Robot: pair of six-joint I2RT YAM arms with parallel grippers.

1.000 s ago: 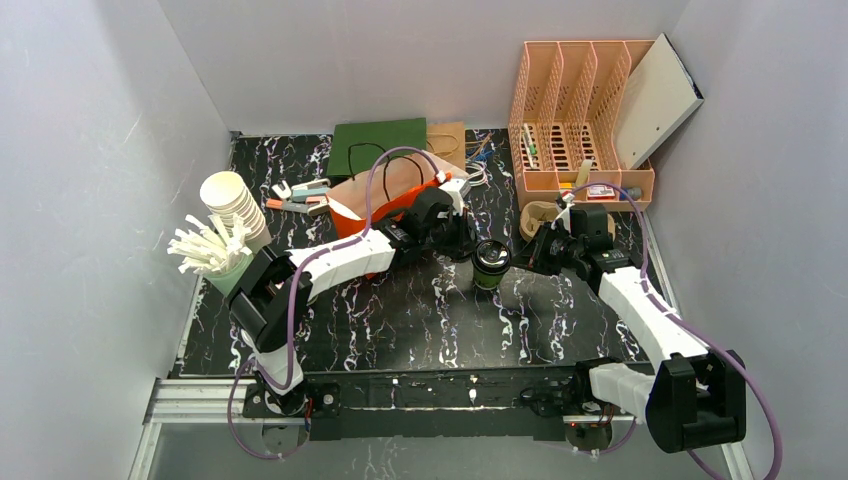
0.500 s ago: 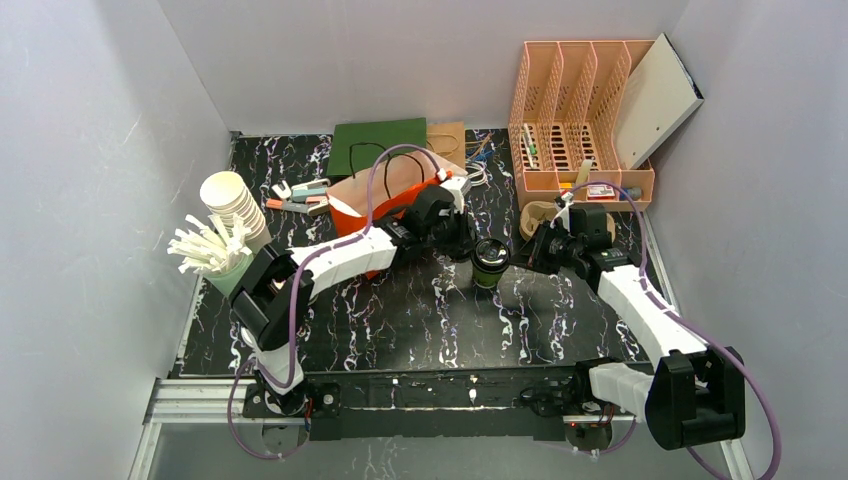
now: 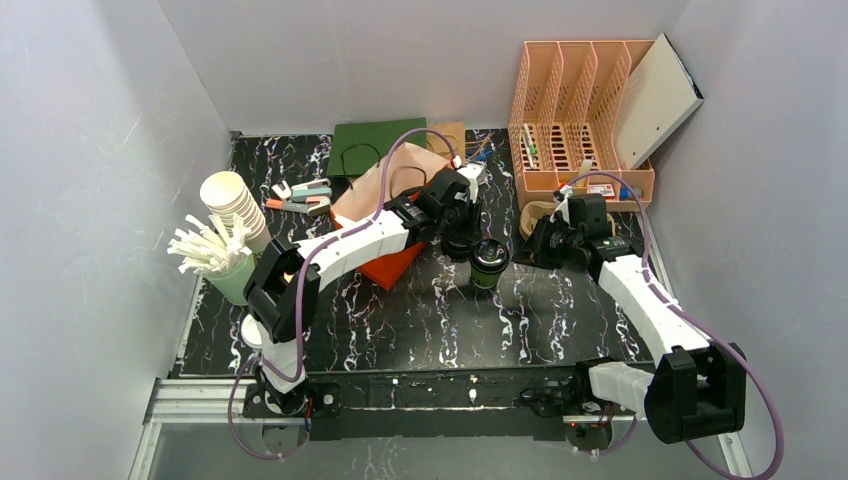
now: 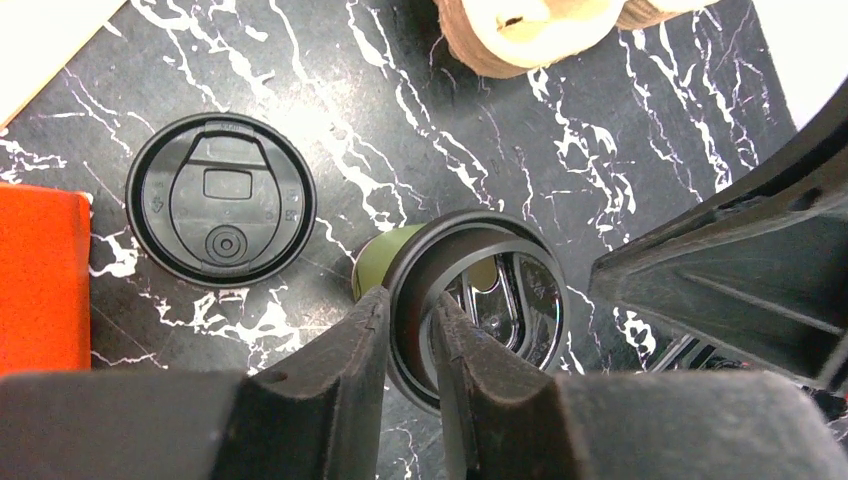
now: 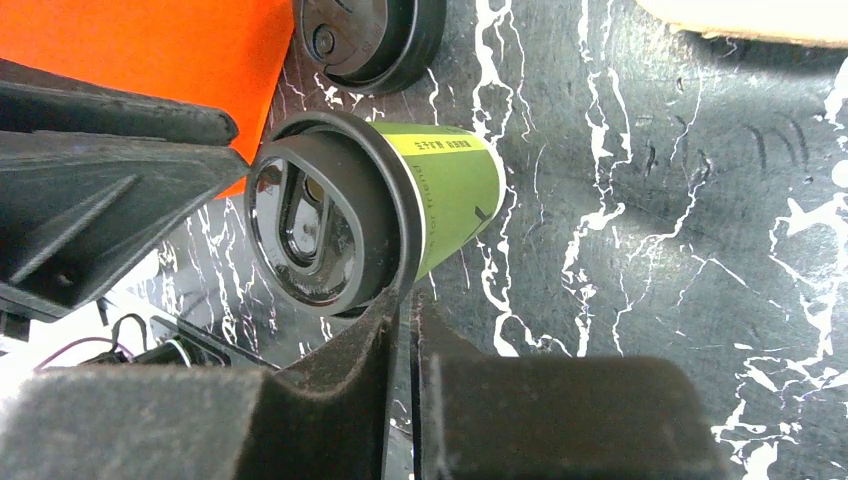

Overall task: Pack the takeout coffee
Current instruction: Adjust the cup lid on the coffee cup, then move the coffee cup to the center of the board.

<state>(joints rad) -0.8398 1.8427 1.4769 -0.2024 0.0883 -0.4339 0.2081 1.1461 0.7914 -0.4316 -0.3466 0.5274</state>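
Green cup (image 5: 455, 195), one, black lid (image 5: 325, 225) fitted, second lid (image 4: 222, 213) loose, left tool (image 4: 408, 305), right tool (image 5: 403, 300) nearly closed at rim, hold unclear.

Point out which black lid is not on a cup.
The loose black lid flat on the table beside the orange bag; the other lid caps the green cup.

Robot lab test booth, live on camera.
Left arm (image 3: 350, 245) and right arm (image 3: 640, 292) sit bolted to a metal rail (image 3: 185, 397) at the table's (image 3: 420, 320) near edge; bare grey walls (image 3: 90, 150) box the table in, with a peach file organizer (image 3: 570, 100) at its back right corner.
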